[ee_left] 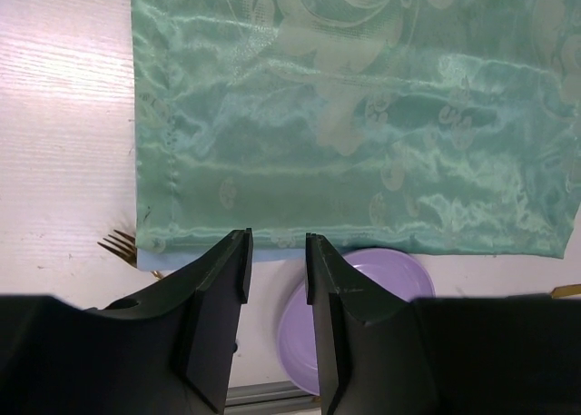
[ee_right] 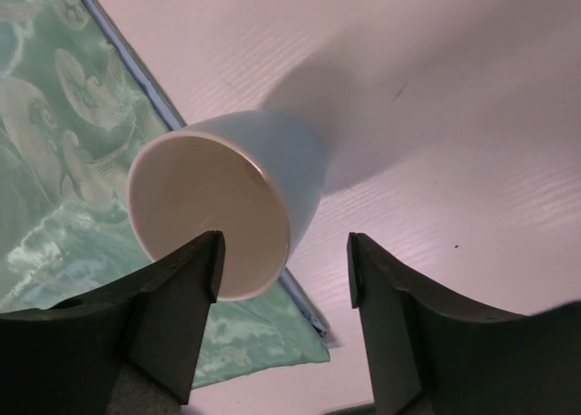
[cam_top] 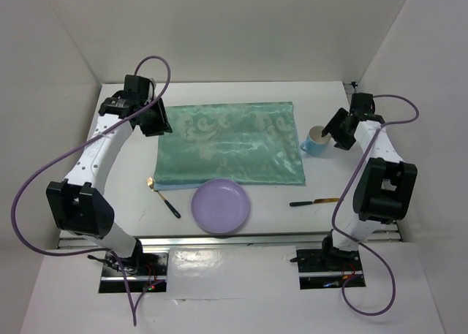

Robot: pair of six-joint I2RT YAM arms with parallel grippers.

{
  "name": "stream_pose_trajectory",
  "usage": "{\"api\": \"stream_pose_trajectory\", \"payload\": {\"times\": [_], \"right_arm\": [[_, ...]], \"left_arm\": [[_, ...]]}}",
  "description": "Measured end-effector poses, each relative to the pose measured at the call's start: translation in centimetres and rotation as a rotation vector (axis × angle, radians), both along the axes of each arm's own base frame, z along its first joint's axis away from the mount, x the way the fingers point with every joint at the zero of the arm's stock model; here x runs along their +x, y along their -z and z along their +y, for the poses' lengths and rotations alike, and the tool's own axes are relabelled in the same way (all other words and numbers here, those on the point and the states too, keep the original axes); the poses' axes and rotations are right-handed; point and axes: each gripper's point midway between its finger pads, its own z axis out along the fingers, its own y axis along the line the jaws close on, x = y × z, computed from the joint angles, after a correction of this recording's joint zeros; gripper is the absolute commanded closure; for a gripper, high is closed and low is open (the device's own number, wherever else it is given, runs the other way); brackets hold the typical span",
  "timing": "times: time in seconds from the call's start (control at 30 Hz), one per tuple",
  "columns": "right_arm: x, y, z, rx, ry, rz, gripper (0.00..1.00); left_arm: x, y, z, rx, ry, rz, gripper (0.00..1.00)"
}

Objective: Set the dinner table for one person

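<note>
Right end effector [ee_right: 286,251], released, poised at cup [ee_right: 209,197]; off-centre closing could tip it. Left end effector [ee_left: 277,251]: narrow gap, empty

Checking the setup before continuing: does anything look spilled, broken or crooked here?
Nothing is spilled or broken. The gold-tined, black-handled fork lies diagonally, left of the round lilac plate, which sits at the near edge of the green patterned cloth, not centred on it. The blue cup stands upright.

The cup [ee_right: 227,197] blocks the right end effector [ee_right: 283,261]; bare dinner table [ee_right: 436,88] lies open beyond it.
</note>
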Motion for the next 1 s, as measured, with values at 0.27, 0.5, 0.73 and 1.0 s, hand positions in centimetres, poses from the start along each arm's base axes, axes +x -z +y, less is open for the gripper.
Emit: {"api": "stream_pose_trajectory", "payload": {"times": [0.27, 0.5, 0.73, 1.0], "right_arm": [[0.9, 3.1, 0.2, 0.029, -0.009, 0.034, 0.86], [0.8, 2.5, 1.0, -0.142, 0.004, 0.036, 1.00], [9.0, -6.2, 7.6, -0.204, -0.164, -0.131, 1.00], [15.5, -6.7, 10.9, -0.171, -0.204, -0.167, 1.00]], "left_arm": [[0.4, 1.2, -0.4, 0.002, 0.009, 0.029, 0.53], [0.4, 1.7, -2.0, -0.004, 0.051, 0.040, 0.53], [-0.2, 2.7, -4.9, 0.003, 0.126, 0.065, 0.52], [-0.3, 3.1, -5.5, 0.005, 0.140, 0.072, 0.52]]}}
